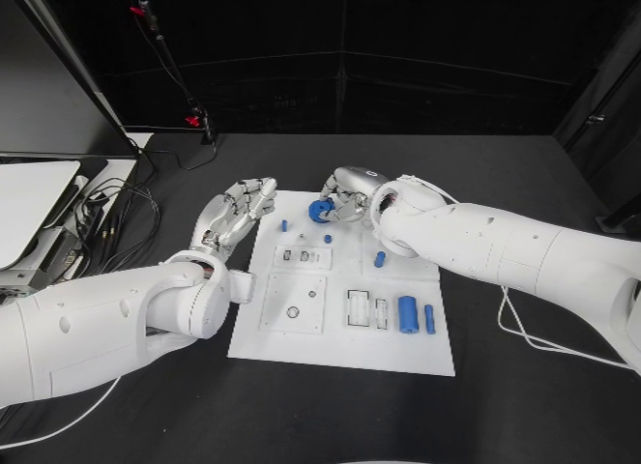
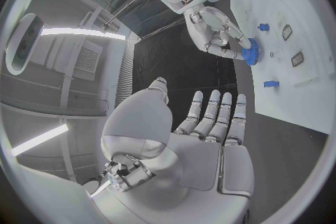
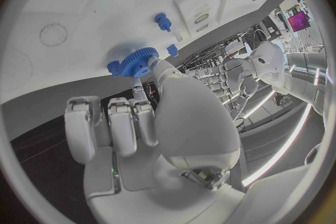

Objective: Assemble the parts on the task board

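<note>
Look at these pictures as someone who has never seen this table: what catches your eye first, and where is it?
First, the blue gear at the far edge of the white board, with the right hand holding it there. Next, the left hand, fingers spread and holding nothing, at the board's far left corner. Then the blue cylinder lying near the board's right edge.

No legible text, label, brand, number or sign anywhere on board, parts or arms
</note>
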